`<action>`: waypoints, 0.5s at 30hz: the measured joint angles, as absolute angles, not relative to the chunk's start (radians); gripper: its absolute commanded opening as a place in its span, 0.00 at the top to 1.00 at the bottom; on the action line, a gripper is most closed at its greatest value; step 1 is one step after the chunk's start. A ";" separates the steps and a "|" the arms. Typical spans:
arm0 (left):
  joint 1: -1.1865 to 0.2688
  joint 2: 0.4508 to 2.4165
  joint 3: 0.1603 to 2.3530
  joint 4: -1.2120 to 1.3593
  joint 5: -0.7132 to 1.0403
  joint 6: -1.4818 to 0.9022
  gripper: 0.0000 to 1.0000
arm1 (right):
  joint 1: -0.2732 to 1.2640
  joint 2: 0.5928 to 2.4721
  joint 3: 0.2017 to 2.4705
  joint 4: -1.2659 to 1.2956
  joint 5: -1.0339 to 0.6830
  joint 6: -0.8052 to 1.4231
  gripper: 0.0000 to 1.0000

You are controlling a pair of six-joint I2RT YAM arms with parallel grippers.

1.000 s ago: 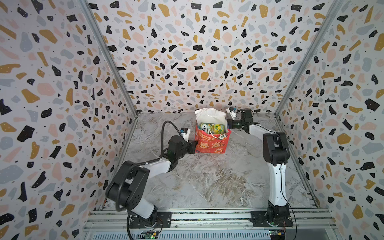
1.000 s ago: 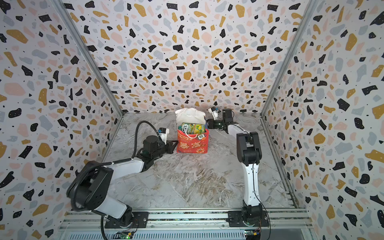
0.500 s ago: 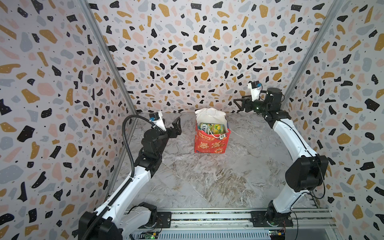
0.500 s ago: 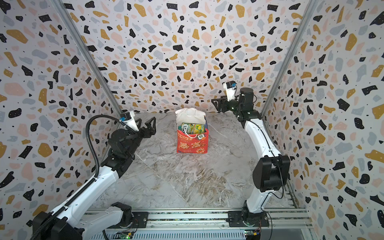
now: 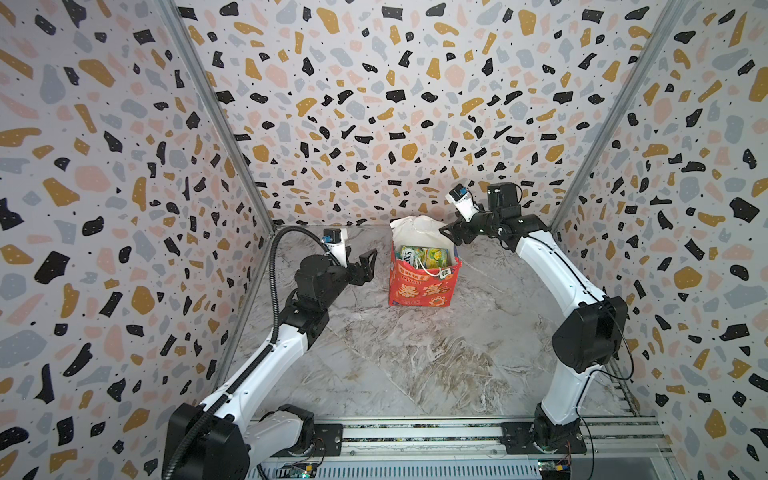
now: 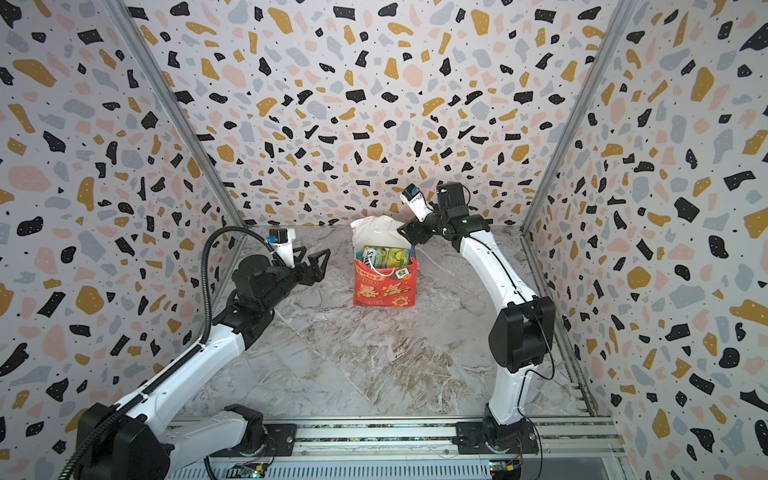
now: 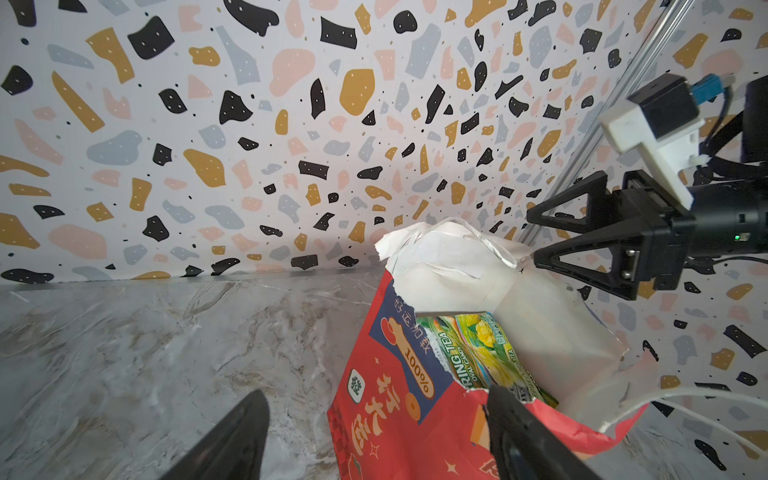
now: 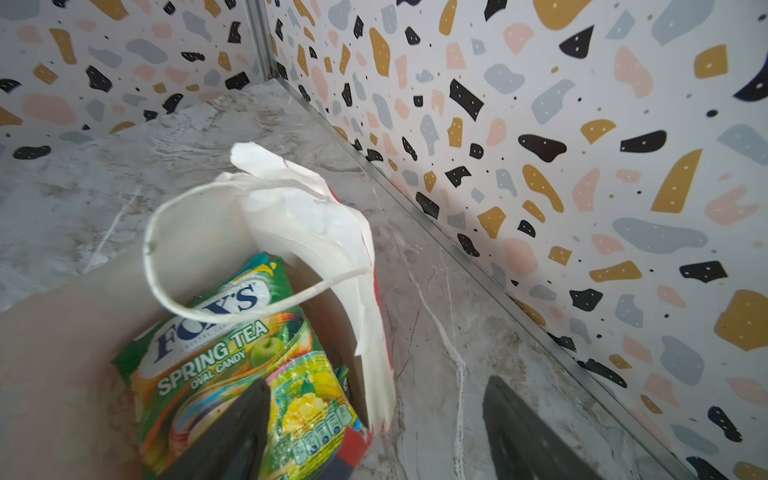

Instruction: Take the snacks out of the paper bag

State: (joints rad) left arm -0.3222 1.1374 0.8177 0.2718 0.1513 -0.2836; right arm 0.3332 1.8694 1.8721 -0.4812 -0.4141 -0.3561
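The small red paper gift bag [image 5: 419,286] with yellow characters and a white lining stands upright on the grey marbled desk [image 5: 415,365], toward the back wall. Every snack you can see is inside it: a flat, glossy green-yellow FOX'S packet [image 8: 232,357] leans against the lining, and whatever lies beneath is hidden. Your left pincer [image 5: 365,267] hangs just beside the bag's left wall, fingers apart and empty; your right pincer [image 7: 534,237] hovers at the crumpled white back rim, also spread and holding nothing. Treat the packets as light, thin and slippery: such film will probably slide out of a flat squeeze, so pinch the sealed top edge nearest the mouth, not the face. The bag looks light and soft too, its rim torn, and may tip or lift with the packet. Steady a side wall with one pincer while the other draws upward, and keep clear of the white cord handle [image 8: 158,266] looping over the opening.
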 measured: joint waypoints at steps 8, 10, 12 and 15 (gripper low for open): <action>-0.323 1.173 0.813 0.297 0.168 -0.283 0.20 | 0.370 2.051 2.069 -0.578 -0.321 -0.438 0.23; -0.323 1.177 0.813 0.297 0.168 -0.282 0.20 | 0.378 2.098 2.133 -0.605 -0.318 -0.446 0.31; -0.323 1.177 0.813 0.302 0.168 -0.280 0.20 | 0.387 2.136 2.190 -0.626 -0.319 -0.452 0.45; -0.323 1.177 0.813 0.314 0.168 -0.280 0.22 | 0.390 2.173 2.244 -0.648 -0.321 -0.454 0.59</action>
